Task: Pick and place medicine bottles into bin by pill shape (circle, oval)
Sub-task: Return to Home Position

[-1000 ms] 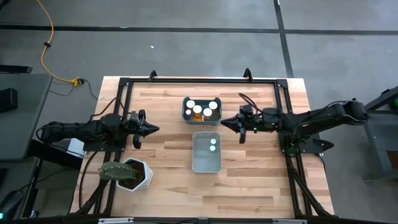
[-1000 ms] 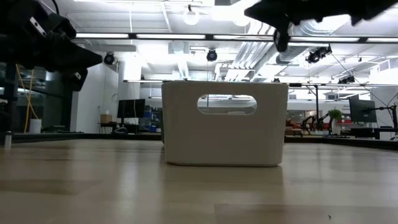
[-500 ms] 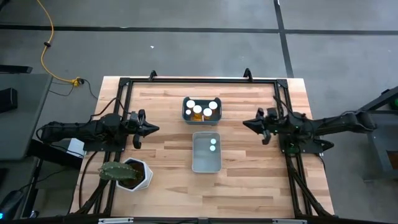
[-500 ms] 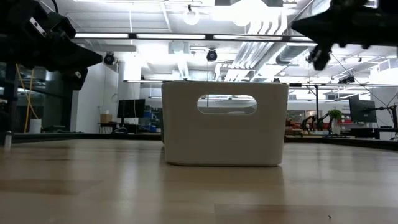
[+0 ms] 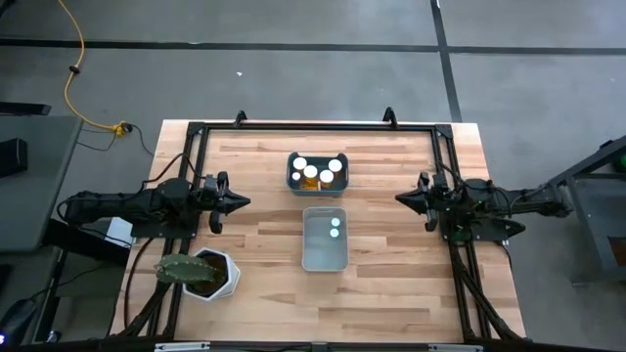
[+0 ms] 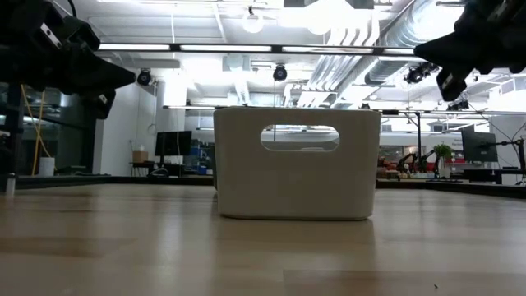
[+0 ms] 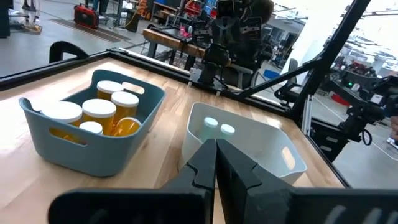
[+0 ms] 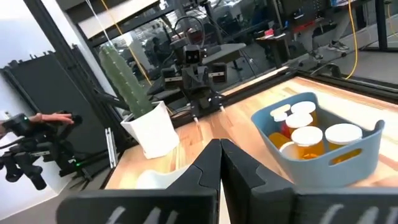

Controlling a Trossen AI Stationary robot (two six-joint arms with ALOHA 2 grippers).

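L gripper: 9 o'clock, jaws closed
R gripper: 3 o'clock, closed too
blue bin: 12 o'clock, holds bottles
gray bin: center, 2 inside

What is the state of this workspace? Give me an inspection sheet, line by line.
Surface: wooden table, black frame along its edges.
Job's things: several white-capped medicine bottles in the blue bin; two pale-capped bottles in the gray bin.
Clutter: white plant pot with a cactus, near the left arm.
Grippers: left gripper shut, left of the bins; right gripper shut, right of them; both empty.
Cables: yellow cable on the floor.
Surroundings: gray floor.
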